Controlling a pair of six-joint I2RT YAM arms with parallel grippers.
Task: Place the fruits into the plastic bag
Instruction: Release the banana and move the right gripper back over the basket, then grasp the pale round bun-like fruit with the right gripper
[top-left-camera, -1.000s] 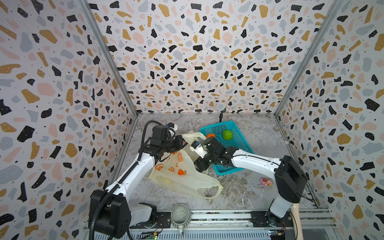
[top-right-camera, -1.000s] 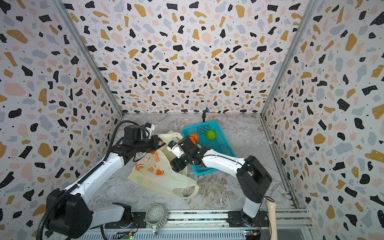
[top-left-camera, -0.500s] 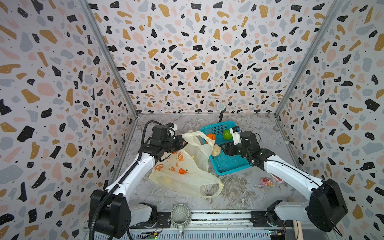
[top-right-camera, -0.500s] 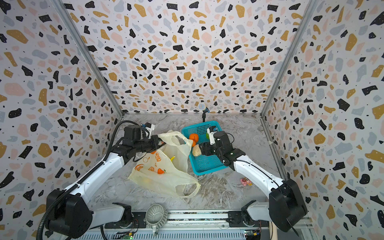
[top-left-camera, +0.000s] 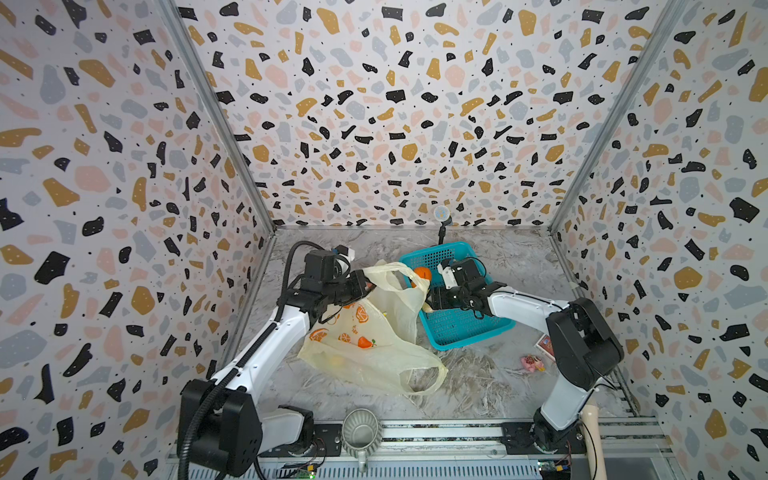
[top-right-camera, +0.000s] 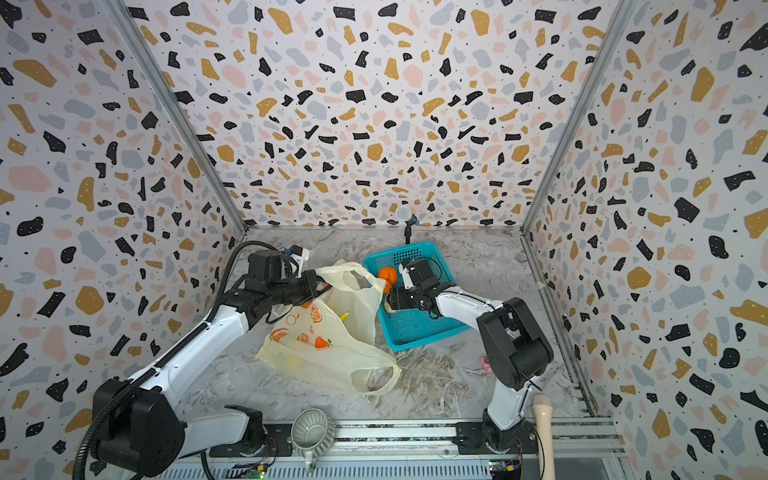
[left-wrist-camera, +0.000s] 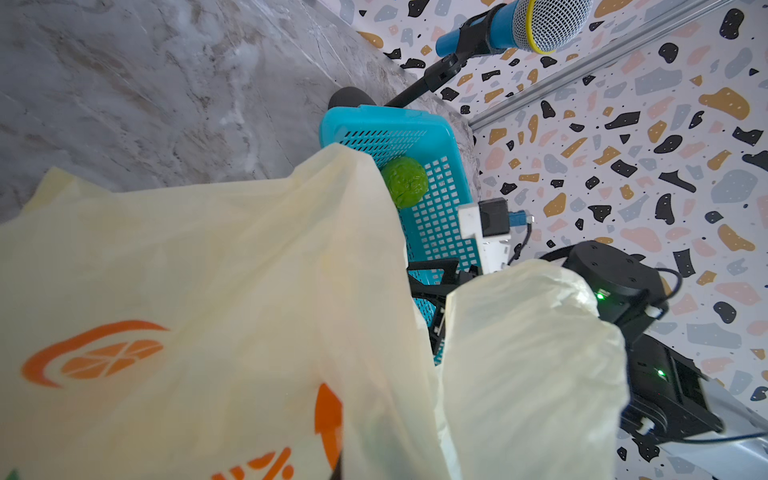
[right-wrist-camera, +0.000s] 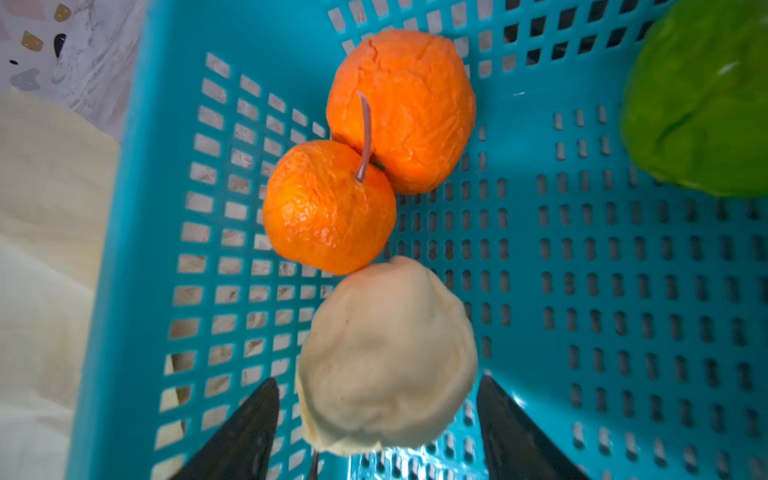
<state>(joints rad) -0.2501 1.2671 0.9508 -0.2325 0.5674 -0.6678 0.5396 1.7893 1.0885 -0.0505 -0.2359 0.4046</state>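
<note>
My right claw stands wide open, a finger close on either side of the pale fruit in the teal basket. My left claw pinches the plastic bag by its rim, beside the basket.

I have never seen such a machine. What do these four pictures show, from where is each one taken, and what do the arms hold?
The machine is two robot arms on a grey table, each ending in a two-finger gripper. Two pictures look down from a camera above and are almost alike; the other two come from small cameras on the wrists. In both top views the left gripper is shut on the upper edge of the plastic bag, holding it up. Beside the bag stands a teal basket. The right wrist view looks into it: two orange fruits, a green fruit and a pale fruit. The right gripper is open, one finger on each side of the pale fruit, holding nothing yet.
</note>
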